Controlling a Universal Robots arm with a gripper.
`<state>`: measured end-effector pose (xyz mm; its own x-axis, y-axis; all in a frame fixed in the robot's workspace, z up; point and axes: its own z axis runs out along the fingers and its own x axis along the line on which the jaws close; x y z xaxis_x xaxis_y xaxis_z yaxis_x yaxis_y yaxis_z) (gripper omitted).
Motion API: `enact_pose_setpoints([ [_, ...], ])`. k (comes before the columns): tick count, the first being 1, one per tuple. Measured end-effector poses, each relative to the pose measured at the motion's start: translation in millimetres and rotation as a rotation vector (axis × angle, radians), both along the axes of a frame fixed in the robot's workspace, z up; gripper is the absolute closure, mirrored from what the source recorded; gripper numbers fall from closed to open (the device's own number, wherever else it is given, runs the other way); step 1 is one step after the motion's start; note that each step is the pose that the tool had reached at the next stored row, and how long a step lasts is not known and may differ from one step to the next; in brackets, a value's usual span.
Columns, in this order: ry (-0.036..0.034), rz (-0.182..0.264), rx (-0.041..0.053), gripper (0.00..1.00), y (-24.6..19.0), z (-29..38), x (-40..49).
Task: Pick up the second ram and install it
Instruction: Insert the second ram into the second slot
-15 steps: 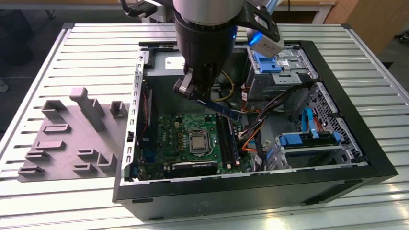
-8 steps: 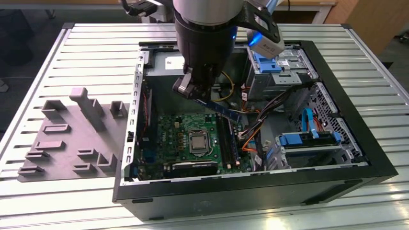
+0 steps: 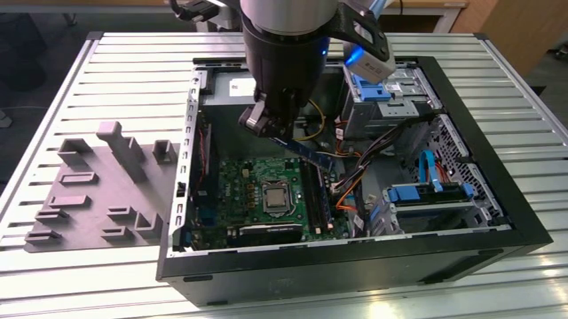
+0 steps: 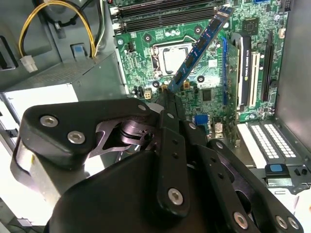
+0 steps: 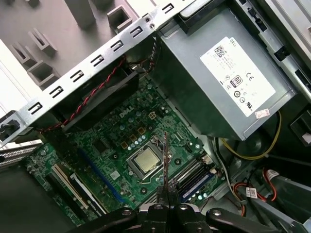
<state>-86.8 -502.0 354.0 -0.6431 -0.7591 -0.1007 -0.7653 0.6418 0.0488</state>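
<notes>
Over the motherboard (image 3: 235, 186) inside the open computer case (image 3: 497, 219), the second ram (image 4: 199, 46) is held by one end in the gripper (image 4: 168, 97), which is clamped tight on it. The stick is tilted, its free end near the memory slots (image 4: 160, 17) but not seated in them. The carry-to-slot step is judged in hand: pick-up done, install not yet. Levelling of the stick and lining up of its edge over a free slot are likely called for before any pressing down. The grey holder tray (image 3: 89, 193) is seen beside the case, on the exterior view's left.
</notes>
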Motion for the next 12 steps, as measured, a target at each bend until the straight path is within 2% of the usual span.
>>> enact_pose_setpoints([
  [12,0.0000,-0.050,0.0000,0.89,0.0,0.0,0.0],
])
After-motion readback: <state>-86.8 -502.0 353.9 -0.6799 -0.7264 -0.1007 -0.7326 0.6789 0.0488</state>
